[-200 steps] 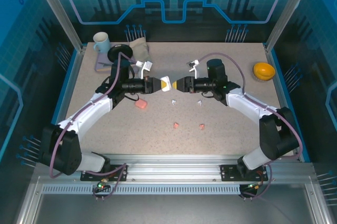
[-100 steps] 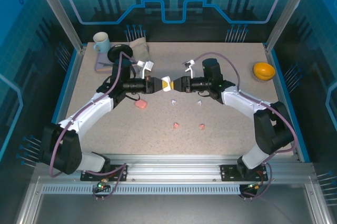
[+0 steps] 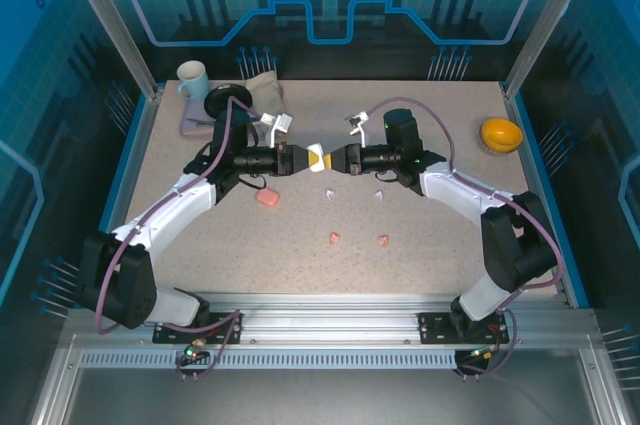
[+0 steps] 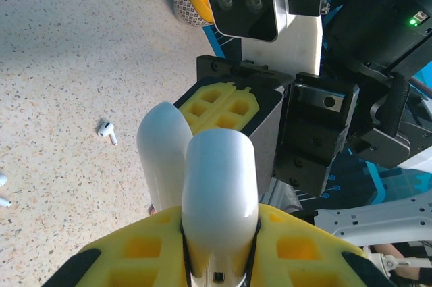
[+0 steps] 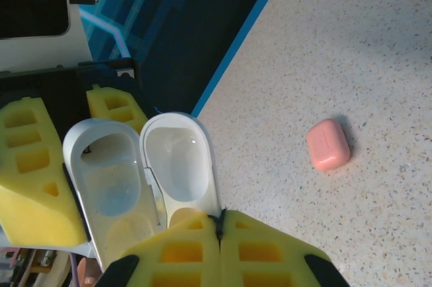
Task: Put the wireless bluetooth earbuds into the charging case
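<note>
mid-table, left gripper (image 3: 310,158) is clamped on the open white case (image 3: 324,159), holding it off the surface. right gripper (image 3: 340,158) faces it nose to nose, fingers closed, tips at the lid (image 5: 179,159) rim; i can't tell if it pinches it. nearer me on the table: two white earbuds (image 3: 329,194) (image 3: 379,194), then two pink earbuds (image 3: 335,238) (image 3: 383,240). pink case (image 3: 266,199) lies left of them.
</note>
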`<state>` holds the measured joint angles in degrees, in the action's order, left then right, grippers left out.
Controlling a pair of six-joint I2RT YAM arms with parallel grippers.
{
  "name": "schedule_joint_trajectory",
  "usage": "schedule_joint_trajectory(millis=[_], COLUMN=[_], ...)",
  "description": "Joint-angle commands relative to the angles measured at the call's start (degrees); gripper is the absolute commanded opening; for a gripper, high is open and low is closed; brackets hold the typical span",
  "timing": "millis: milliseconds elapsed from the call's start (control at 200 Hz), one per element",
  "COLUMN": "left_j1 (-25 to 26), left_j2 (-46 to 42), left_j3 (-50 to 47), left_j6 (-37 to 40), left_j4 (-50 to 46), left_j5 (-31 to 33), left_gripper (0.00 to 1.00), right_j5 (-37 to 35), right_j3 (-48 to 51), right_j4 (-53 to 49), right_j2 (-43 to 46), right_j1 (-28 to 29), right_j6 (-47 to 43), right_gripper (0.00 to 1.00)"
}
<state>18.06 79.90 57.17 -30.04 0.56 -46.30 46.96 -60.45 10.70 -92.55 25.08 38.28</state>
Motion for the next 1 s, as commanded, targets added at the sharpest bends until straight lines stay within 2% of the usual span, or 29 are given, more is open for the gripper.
schedule_joint_trajectory(millis=[0,110,155,245,345,505,690,800,995], left_j1=[1.09,0.99,0.89,0.45,-0.52,-1.34,-1.32,-1.36,-1.19], left_j2=[0.74,0.37,0.22,-0.32,-0.62,1.29,5.18,7.51,10.29], left_j3=[2.11,2.44,2.84,4.06,6.9,14.86,20.88,22.03,22.1], left_j6=[0.42,1.12,1.65,3.38,7.37,19.0,29.0,32.04,33.75], left_j4=[1.26,0.25,-0.7,-3.36,-9.81,-26.98,-41.63,-46.03,-47.53], left_j5=[-2.15,-0.93,-0.34,-0.12,-0.84,-3.44,-5.15,-5.73,-6.8], left_gripper=[0.23,0.63,0.74,0.88,0.95,0.98,0.93,0.87,0.78], right_j5=[0.72,-0.49,-1.38,-3.36,-4.96,-9.36,-11.96,-12.2,-12.41], right_j3=[-2.0,-3.68,-4.91,-8.11,-11.28,-16.21,-18.71,-19.54,-21.45], right_j4=[-1.16,-6.44,-10.24,-19.55,-28.94,-42.52,-50.4,-53.22,-57.34], right_j2=[-0.13,0.29,0.32,0.22,0.18,0.18,-0.08,-0.2,-1.36], right_j1=[0.66,0.12,0.06,0.02,0.01,0.04,0.2,0.79,2.34], right_j6=[-1.04,-3.77,-5.97,-12.21,-19.7,-32.16,-40.45,-43.61,-47.02], right_gripper=[0.0,0.0,0.0,0.0,0.0,0.0,0.0,0.0,0.0])
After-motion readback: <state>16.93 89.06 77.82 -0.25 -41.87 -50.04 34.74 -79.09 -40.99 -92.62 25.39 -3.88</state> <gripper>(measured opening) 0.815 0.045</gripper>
